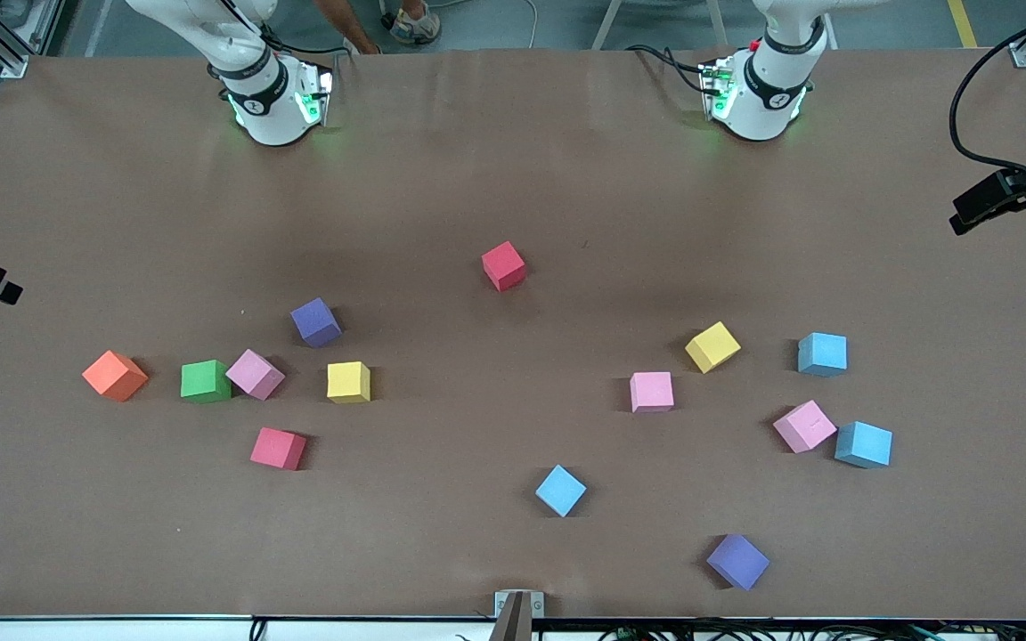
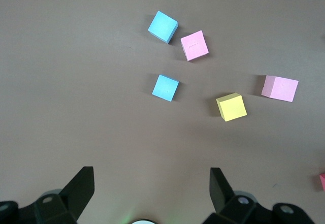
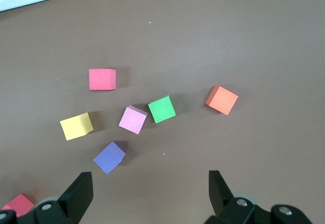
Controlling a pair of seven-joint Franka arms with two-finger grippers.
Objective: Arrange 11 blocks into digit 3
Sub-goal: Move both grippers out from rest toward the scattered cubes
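The blocks lie scattered singly on the brown tabletop (image 1: 477,160), with no figure of a 3 formed.

Closest to the front camera's edge, toward the left arm's end, sits a purple block (image 1: 737,561). A little farther in, near the middle, is a light blue block (image 1: 560,490).

Next comes a red block (image 1: 278,448) toward the right arm's end. Toward the left arm's end, a pink block (image 1: 804,425) and a second light blue block (image 1: 863,444) sit corner to corner; whether they touch I cannot tell.

Farther in, toward the right arm's end, runs a loose row: the orange cube (image 1: 114,375), the green block (image 1: 205,381), a pink block (image 1: 255,374) just beside the green one, and a yellow block (image 1: 348,382). At about the same depth toward the left arm's end is another pink block (image 1: 651,392).

Farther still lie a second yellow block (image 1: 712,346), a third light blue block (image 1: 822,353), and a second purple block (image 1: 315,321) above the row. A second red block (image 1: 503,265) stands alone near the tabletop's middle, farthest from the front camera.

The left hand (image 2: 152,186) hangs wide open and empty over the tabletop near its own base, as does the right hand (image 3: 151,188). Both arms wait.
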